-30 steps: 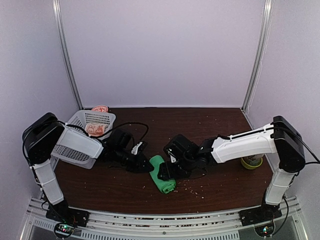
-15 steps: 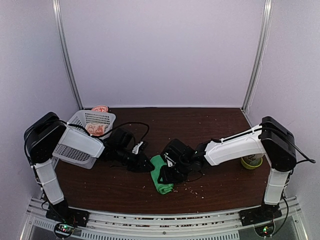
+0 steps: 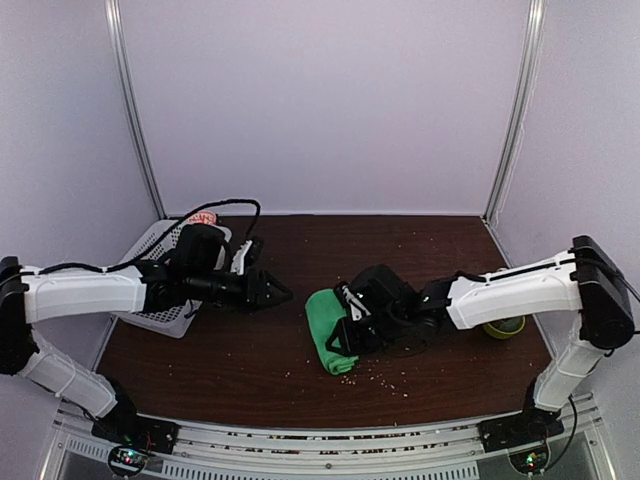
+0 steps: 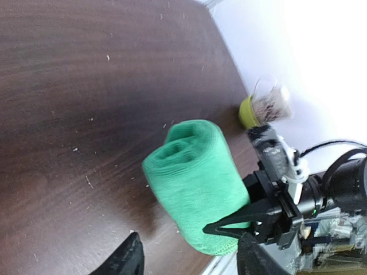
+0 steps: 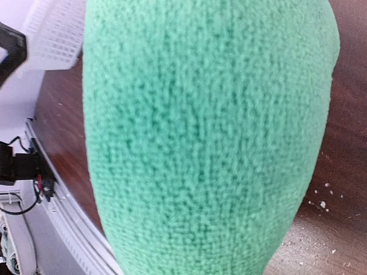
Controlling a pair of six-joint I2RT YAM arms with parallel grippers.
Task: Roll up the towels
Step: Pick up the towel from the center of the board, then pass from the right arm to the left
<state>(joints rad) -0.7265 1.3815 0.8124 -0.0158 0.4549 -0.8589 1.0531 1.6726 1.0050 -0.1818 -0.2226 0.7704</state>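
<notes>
Left wrist view: left gripper (image 4: 189,255) holds its 2 fingers spread and empty, the rolled green towel (image 4: 195,183) just ahead; right gripper (image 3: 338,332) pinches that roll.

Rolled towel (image 3: 328,335) lay mid-worktop (image 3: 230,365), toward the front edge. My right gripper (image 3: 345,330) sat against its right side. My left gripper (image 3: 278,293) was left of it, apart. Basket (image 3: 160,240) stood at the left rear, under my left arm. Jar (image 3: 503,327) stood far right.
</notes>
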